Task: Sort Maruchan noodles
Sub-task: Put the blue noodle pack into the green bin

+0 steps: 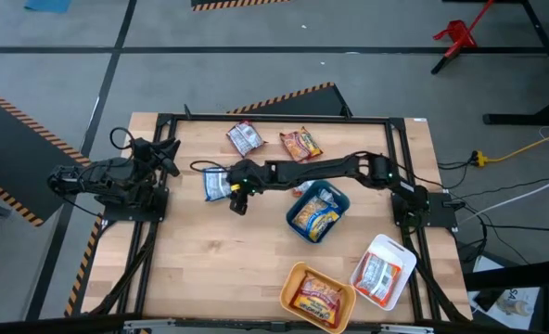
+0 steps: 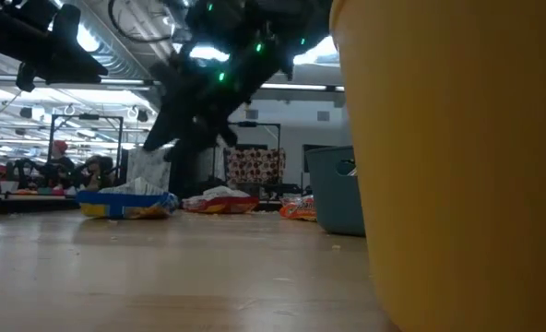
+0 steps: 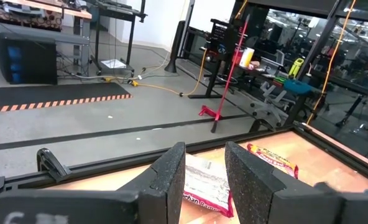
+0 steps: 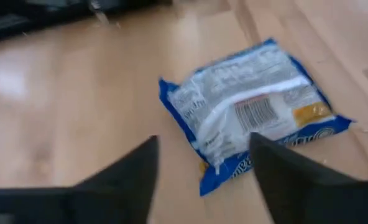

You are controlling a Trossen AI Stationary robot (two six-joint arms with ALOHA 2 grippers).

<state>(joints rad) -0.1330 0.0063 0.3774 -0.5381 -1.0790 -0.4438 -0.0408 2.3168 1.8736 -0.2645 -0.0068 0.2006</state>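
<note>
One blue-and-white noodle packet [image 4: 252,115] lay flat on the bare desk [image 1: 210,250], left of centre in the overhead view, barcode face up. Its long axis ran roughly from 12 to 6 o'clock in that view. The right tool [image 1: 238,199] hung just beside it, at about 4 o'clock from the packet, with its fingers apart and nothing between them; the wrist camera showed the packet lying ahead of the open fingers, not inside them. The right arm was plainly the nearer. The left tool [image 1: 168,155] waited at the desk's 9 o'clock edge, fingers [image 3: 171,177] partly apart and empty. In my judgement, any pickup depended on bringing the right tool over the packet's short width.
</note>
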